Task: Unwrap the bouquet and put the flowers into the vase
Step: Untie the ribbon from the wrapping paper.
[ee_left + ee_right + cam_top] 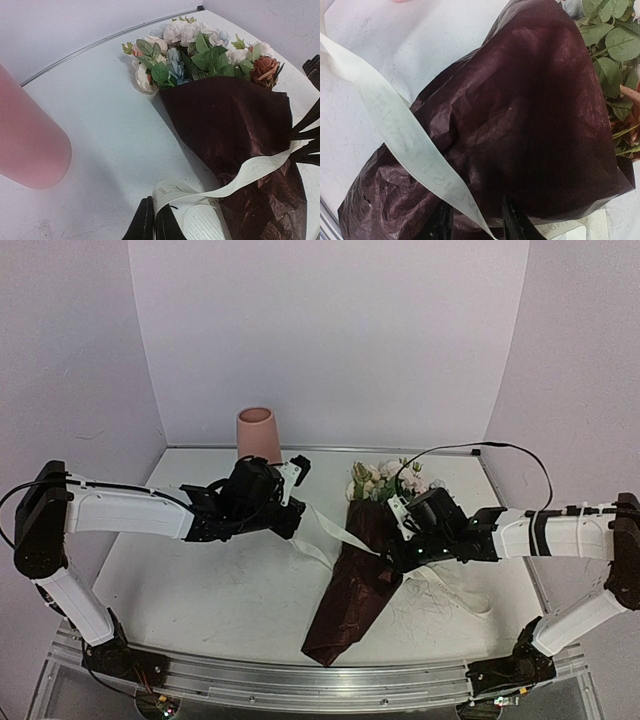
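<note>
Left gripper [154, 222] is clamped tight on the cream woven ribbon [250, 172]. In the top view its arm is stretched from the left edge to mid-frame, and the ribbon runs across to the paper-wrapped bouquet [365, 560]. Right gripper [477, 222] reaches in from the right, fingers straddling ribbon and dark red crinkled wrapping paper [530, 125]; pinching or not, can't tell. Bouquet lies on the white table [200, 580], right of centre, with its pink, white and pale blue artificial flowers [195, 45] toward the back. Tall salmon-pink matte vase [258, 435] stands upper left of it, apart.
</note>
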Controlling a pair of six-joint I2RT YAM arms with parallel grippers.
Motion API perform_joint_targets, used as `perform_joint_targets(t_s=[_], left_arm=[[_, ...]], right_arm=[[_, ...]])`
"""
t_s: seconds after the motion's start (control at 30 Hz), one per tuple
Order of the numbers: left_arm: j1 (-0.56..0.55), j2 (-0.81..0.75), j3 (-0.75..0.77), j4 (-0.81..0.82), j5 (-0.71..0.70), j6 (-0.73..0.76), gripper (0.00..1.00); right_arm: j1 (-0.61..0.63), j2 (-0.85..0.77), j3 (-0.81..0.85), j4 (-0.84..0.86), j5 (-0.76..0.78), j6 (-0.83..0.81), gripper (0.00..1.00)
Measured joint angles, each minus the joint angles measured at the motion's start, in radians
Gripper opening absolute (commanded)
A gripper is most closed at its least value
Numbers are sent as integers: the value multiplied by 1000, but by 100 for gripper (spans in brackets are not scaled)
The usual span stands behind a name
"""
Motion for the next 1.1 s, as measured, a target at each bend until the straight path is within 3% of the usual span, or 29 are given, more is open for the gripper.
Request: perform_joint_targets(t_s=[0.13, 0.23, 0.37, 0.5, 0.6, 0.8, 1.1], left_arm=[[0, 0, 0, 0, 0, 2, 5], [0, 0, -1, 0, 0, 3, 9], [0, 0, -9, 2, 10, 6, 22], [0, -1, -16, 6, 47, 13, 51], [0, -3, -21, 7, 77, 17, 60], [0, -43, -21, 5, 198, -22, 64], [-65, -73, 10, 15, 401, -91, 64]], right_arm=[[0, 1, 0, -1, 2, 2, 19], [0, 6, 0, -1, 3, 4, 0], [0, 5, 2, -9, 1, 5, 0], [0, -42, 5, -24, -9, 6, 0], [0, -112, 45, -45, -38, 8, 0], [0, -150, 197, -48, -135, 21, 0], [1, -73, 352, -29, -267, 80, 1]])
